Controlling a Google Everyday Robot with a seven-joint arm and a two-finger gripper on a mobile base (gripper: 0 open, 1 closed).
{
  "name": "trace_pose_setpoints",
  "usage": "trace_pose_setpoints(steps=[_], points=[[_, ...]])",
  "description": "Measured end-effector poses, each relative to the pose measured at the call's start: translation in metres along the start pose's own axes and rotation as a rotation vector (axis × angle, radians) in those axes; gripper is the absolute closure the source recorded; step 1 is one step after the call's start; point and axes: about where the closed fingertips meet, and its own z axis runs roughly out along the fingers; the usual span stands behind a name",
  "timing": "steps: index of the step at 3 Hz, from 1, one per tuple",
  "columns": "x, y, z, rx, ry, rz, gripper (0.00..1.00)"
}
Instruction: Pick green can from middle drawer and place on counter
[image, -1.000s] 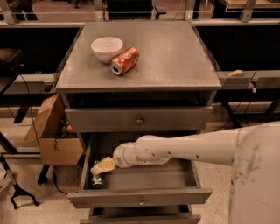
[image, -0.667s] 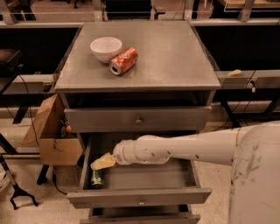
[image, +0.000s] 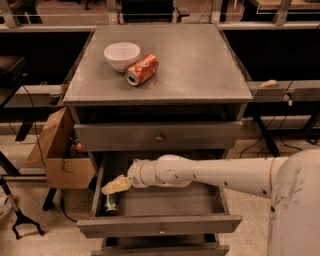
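While the arm reached into the open middle drawer (image: 190, 223), the gripper (image: 115, 186) had barely budged over the last second, just a nudge toward the drawer's left wall, and it hovered right above the green can (image: 111, 202), which sat unmoved in the front-left corner. Whether the gripper was apart or closed I could not tell, but the can looked ungrabbed. So the pick seemed yet to come, and the counter (image: 200, 65) held only the bowl (image: 122, 55) and the red can (image: 142, 69).

dim — gripper (image: 114, 186) over shadowed middle drawer (image: 200, 223)
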Motion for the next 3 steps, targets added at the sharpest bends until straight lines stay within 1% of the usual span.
trace_pose_setpoints(steps=[1, 2, 3], points=[[-0.005, 0.003, 0.035, -0.112, -0.06, -0.114, 0.0], [0.0, 0.0, 0.07, -0.216, -0.079, -0.27, 0.0], [0.018, -0.01, 0.085, -0.265, -0.067, -0.438, 0.0]])
